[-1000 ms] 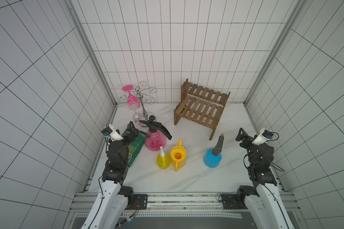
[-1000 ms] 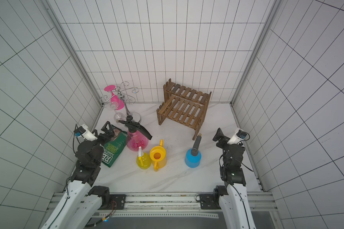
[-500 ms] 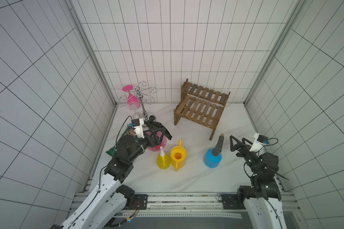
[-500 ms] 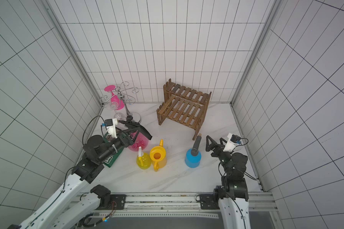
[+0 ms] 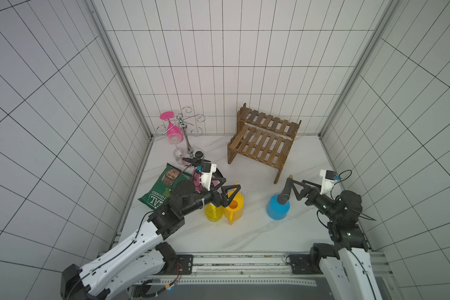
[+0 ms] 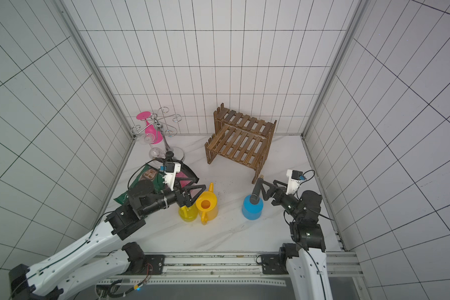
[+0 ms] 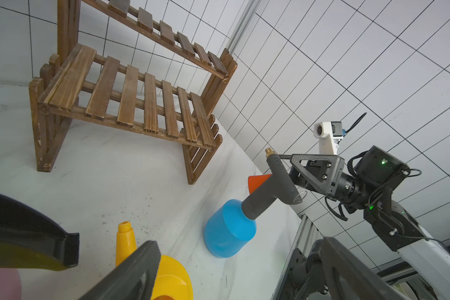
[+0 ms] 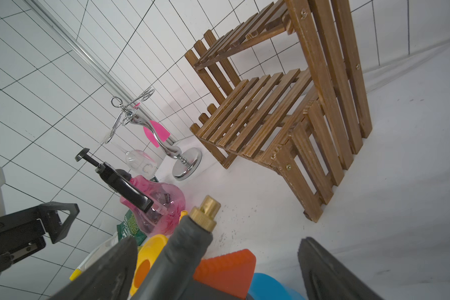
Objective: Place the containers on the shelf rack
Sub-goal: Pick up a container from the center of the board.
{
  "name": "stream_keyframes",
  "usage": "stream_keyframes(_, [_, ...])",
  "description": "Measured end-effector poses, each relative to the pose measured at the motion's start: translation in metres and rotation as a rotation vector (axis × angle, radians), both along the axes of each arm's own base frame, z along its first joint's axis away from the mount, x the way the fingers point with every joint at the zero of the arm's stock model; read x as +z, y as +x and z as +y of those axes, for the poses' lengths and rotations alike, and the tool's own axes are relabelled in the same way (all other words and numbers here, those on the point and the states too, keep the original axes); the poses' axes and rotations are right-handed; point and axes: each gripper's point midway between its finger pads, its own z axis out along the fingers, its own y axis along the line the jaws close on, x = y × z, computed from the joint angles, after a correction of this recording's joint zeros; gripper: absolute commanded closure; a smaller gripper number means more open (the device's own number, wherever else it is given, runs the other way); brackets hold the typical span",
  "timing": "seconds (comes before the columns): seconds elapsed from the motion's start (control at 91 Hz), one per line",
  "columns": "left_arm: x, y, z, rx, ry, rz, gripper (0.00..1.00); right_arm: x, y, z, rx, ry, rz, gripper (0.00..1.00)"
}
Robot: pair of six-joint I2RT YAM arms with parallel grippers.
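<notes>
The blue bottle (image 5: 278,209) with a grey-orange trigger sprayer stands at the front right. My right gripper (image 5: 295,181) is open, and the right wrist view shows a finger on either side of the sprayer head (image 8: 185,249). The yellow watering can (image 5: 234,206) and the small yellow spray bottle (image 5: 213,211) stand side by side at front centre. My left gripper (image 5: 232,182) hangs open just above the can with nothing between its fingers. The pink pump sprayer (image 8: 164,205) stands behind them, half hidden by my left wrist in both top views. The shelf rack (image 5: 264,141) stands bare at the back.
A green crisp bag (image 5: 164,189) lies at the left under my left arm. The chrome glass holder (image 5: 186,140) with a pink glass (image 5: 172,130) stands in the back left corner, a clear glass (image 5: 179,155) beside its base. Tiled walls close in three sides.
Both arms swung in from the table's sides. My left gripper travelled right, over the bag, to the watering can. My right gripper travelled left until its fingers straddled the blue bottle's sprayer.
</notes>
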Motion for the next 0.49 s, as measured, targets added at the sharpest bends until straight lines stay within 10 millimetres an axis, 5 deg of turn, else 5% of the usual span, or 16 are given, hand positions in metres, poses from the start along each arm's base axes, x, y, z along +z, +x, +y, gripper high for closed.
stream_keyframes(0.132, [-0.023, 0.004, 0.0, 0.014, 0.031, 0.039, 0.02, 0.016, -0.005, 0.019, 0.07, -0.04, 0.045, 0.01])
stream_keyframes(0.275, [-0.023, 0.009, 0.003, 0.019, -0.032, 0.048, 0.02, 0.027, -0.022, 0.035, 0.105, -0.139, 0.03, 0.0])
stream_keyframes(0.495, [-0.017, 0.004, -0.001, -0.018, -0.084, 0.051, 0.02, 0.018, -0.028, 0.012, -0.042, -0.278, 0.107, 0.03])
